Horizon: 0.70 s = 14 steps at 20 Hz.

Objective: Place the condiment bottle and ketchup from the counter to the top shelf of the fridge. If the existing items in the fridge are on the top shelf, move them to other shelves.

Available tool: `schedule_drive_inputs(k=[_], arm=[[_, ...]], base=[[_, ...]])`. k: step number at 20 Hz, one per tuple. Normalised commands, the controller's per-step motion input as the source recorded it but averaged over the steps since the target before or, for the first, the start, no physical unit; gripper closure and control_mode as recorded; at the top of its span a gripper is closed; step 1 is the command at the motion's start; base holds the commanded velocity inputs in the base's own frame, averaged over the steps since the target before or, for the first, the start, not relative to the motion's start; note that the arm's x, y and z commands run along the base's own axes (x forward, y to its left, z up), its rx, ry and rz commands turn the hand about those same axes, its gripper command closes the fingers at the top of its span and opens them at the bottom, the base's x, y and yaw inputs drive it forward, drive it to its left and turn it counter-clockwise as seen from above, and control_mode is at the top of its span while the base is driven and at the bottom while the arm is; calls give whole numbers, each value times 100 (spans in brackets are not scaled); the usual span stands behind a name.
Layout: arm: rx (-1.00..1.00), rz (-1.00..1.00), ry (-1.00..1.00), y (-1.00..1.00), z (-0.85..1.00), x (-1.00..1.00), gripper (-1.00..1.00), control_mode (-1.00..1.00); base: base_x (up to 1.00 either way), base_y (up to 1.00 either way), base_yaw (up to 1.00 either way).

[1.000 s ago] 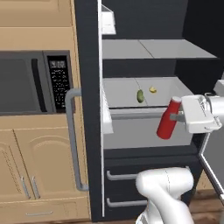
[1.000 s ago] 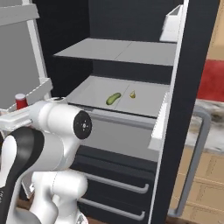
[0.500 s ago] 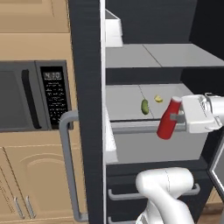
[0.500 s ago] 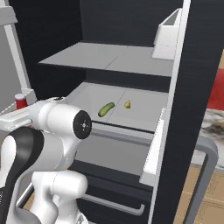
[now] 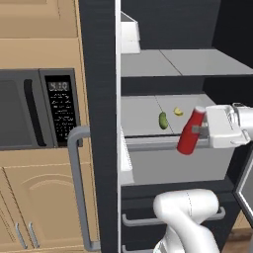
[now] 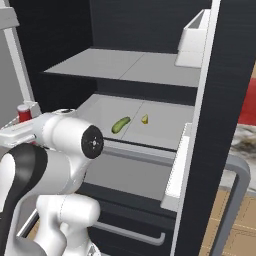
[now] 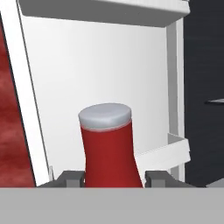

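Observation:
The ketchup [image 5: 189, 132], a plain red bottle with a white cap, hangs tilted in front of the open fridge [image 5: 99, 74], level with the second shelf's front edge. My gripper [image 5: 201, 131] is shut on it from the right. In the hand view the ketchup [image 7: 109, 144] stands between the two fingertips [image 7: 70, 177]. The top shelf [image 5: 173, 62] is the upper grey panel. On the shelf below it lie the existing items: a green pickle [image 5: 162, 120] and a yellow wedge [image 5: 178, 112]. The condiment bottle is in view. A strip of marbled counter [image 6: 245, 145] shows at far right.
A white door bin [image 5: 129, 34] hangs on the open fridge door beside the top shelf. The door's grey bar handle [image 5: 79, 188] sticks out at lower left. A microwave [image 5: 34, 108] sits in tan cabinets to the left. Fridge drawers [image 5: 143, 217] lie behind the arm's base.
Both base views have shifted and drawn nearer to the fridge, so the base has driven. The gripper still holds the ketchup at the same spot in the picture.

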Motion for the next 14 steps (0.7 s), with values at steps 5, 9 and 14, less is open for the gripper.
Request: schedule_drive_inputs(k=[5,9,14], arm=[[0,-28,-21,-26,70,-6,100,-100],[2,-28,-20,-76,86,-3,100,-100],[1,-26,-14,-66,68,14,100,-100]], base=[[0,0,0],[0,0,0],[0,0,0]])
